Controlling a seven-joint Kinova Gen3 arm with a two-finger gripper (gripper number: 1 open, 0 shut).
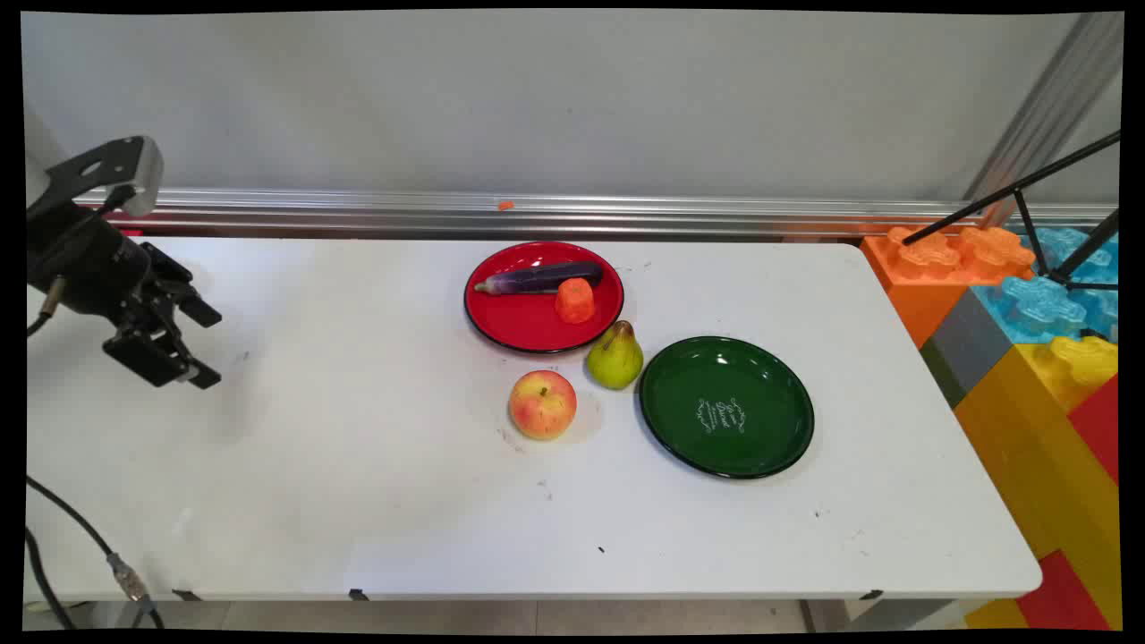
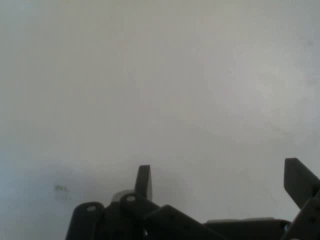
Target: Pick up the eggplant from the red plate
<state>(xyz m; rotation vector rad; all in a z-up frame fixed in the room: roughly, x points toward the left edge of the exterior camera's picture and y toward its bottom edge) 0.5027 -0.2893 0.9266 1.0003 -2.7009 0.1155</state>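
Note:
My black gripper (image 1: 206,344) hangs open above the left part of the white table (image 1: 358,465), holding nothing. In the hand view the gripper (image 2: 220,182) has only bare tabletop between its spread fingers. Far to its right a red plate (image 1: 519,326) carries a purple eggplant (image 1: 541,278) and an orange cup-shaped piece (image 1: 574,300). A yellow-green pear (image 1: 614,357) stands just off that plate's front rim. A red-yellow apple (image 1: 542,404) lies in front of the plate. An empty dark green plate (image 1: 726,407) sits right of the pear.
Big toy blocks (image 1: 1029,340) in orange, blue, yellow and red stand past the table's right edge, with black tripod legs (image 1: 1020,192) over them. A metal rail (image 1: 537,215) runs along the wall behind the table. Black cables (image 1: 72,537) hang at the lower left.

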